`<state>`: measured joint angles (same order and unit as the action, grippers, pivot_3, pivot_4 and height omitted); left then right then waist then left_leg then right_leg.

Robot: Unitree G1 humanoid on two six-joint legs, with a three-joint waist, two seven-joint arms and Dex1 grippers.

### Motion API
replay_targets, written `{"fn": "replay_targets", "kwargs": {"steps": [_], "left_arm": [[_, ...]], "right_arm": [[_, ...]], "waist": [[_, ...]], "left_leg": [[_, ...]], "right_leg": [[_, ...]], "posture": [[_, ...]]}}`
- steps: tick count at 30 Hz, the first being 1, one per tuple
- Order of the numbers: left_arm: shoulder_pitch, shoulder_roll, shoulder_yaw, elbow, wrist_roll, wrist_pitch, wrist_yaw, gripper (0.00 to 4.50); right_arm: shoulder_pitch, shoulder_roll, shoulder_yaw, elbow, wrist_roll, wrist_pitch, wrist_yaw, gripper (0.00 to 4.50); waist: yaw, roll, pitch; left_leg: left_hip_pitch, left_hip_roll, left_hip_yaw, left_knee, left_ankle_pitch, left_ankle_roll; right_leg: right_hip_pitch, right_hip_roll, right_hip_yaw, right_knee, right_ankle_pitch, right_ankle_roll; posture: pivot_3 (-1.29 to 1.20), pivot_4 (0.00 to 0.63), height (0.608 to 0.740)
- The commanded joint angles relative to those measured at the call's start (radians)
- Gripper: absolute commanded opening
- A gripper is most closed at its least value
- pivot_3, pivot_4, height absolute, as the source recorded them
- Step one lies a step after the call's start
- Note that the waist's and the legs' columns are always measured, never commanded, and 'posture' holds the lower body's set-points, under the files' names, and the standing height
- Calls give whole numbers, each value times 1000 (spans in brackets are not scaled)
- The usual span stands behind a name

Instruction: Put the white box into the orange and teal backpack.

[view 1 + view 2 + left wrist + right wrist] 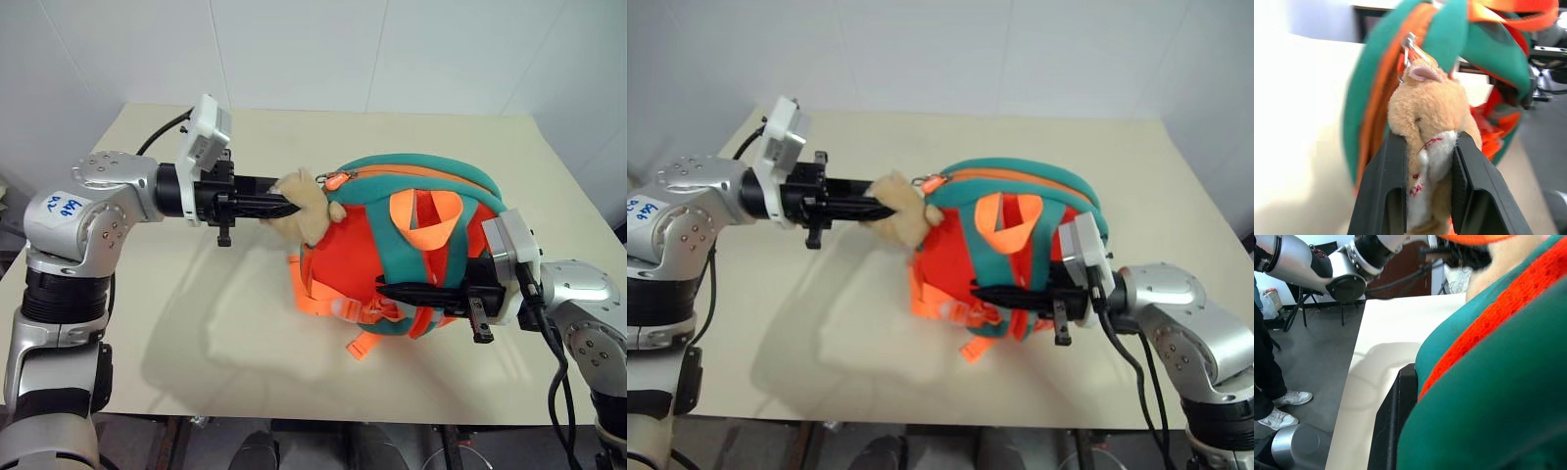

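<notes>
The backpack point(411, 250) is sitting near the middle of the cream worktop point(196, 323), puffed up, with its orange panel, teal trim and orange straps point(431, 220) facing the camera. Only the right arm is gripping it.

The left gripper point(284, 206) is reaching in level from the left. Its two black fingers point(1386, 186) are pinching the tan plush toy point(1430, 117) between them — narrow, closed on the toy's pale belly. The toy is hanging at the backpack's upper left corner, just beside a silver zipper pull point(1410, 44). The teal and orange zipper edge is arching right behind the toy in the left wrist view.

The right gripper point(407, 292) is coming in level from the right, low on the backpack's front. Its fingers are lying close together across the orange strap webbing, where the teal band and orange panel meet — clamped narrow on the backpack's fabric. In the right wrist view, one black finger point(1396, 421) is pressing against teal fabric with an orange seam.

The white box is not visible; where it is cannot be told.

Beyond the worktop's edge, a person's dark trouser leg and white sneakers point(1283, 406) are standing on the grey floor point(1317, 352).
</notes>
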<state>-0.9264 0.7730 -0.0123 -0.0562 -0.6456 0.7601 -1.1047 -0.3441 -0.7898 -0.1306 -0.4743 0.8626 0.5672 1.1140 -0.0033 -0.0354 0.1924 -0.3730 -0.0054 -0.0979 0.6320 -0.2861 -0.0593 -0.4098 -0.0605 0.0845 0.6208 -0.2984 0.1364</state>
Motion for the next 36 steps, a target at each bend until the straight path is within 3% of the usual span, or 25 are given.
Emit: {"fn": "replay_targets", "kwargs": {"steps": [1, 22, 31, 36], "left_arm": [[-12, 26, 35, 12, 23, -26, -5, 669], [122, 210, -33, 102, 107, -63, -251, 651], [121, 221, -145, 214, 235, -146, -352, 651], [84, 176, -226, 313, 319, -212, -390, 651]], "right_arm": [[1, -18, -42, -35, 10, -21, 7, 502], [14, -17, -41, -29, 2, -25, 8, 502], [3, -10, -30, -15, -9, -28, 18, 502], [-2, -4, -22, -10, -14, -28, 19, 502]], "waist": [[0, 0, 0], [-7, 0, 0], [-9, 0, 0], [-10, 0, 0]], "left_leg": [[0, 0, 0, 0, 0, 0], [0, 1, 1, -1, 0, 0], [1, 1, 1, 0, 0, 0], [0, 1, 1, 0, 0, 0]], "right_leg": [[0, 0, 0, 0, 0, 0], [0, 1, 0, 1, 0, 0], [0, 1, 0, 1, 0, -1], [0, 1, 0, 1, 0, -1]], "posture": [[0, 150, 740], [0, 150, 740], [0, 150, 740], [0, 150, 740]]}}
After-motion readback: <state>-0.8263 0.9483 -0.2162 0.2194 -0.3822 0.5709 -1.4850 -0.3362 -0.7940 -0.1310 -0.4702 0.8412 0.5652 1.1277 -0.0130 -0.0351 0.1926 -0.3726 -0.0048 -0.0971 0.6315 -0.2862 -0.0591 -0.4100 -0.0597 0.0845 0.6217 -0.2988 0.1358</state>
